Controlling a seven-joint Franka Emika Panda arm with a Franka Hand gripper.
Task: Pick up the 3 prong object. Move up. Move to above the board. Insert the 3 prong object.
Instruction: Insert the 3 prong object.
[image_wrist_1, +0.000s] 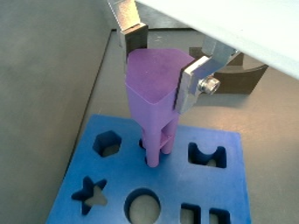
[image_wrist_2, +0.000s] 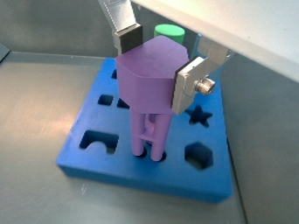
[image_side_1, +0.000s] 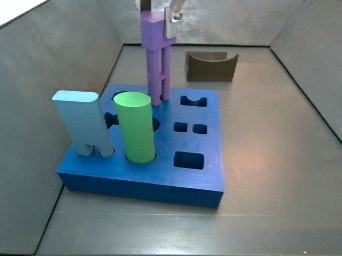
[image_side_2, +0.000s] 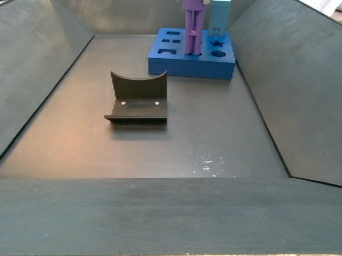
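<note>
My gripper (image_wrist_1: 162, 66) is shut on the wide head of the 3 prong object (image_wrist_1: 149, 105), a tall slim purple peg held upright with its prongs down. The gripper also shows in a wrist view (image_wrist_2: 158, 68) and at the top of a side view (image_side_1: 158, 10). The peg (image_wrist_2: 146, 96) stands over the board (image_wrist_2: 128, 168), a flat blue square block with shaped holes. The prong tips meet the board's top at the middle hole of its far row. In both side views the peg (image_side_1: 155, 50) (image_side_2: 195, 25) rises from the board (image_side_1: 160, 185) (image_side_2: 194, 68).
A thick green cylinder (image_side_1: 132, 125) and a pale blue block (image_side_1: 78, 120) stand in the board's near holes. A dark olive U-shaped piece (image_side_1: 210, 66) (image_side_2: 136, 100) lies on the grey floor beyond the board. Sloped grey walls surround the floor.
</note>
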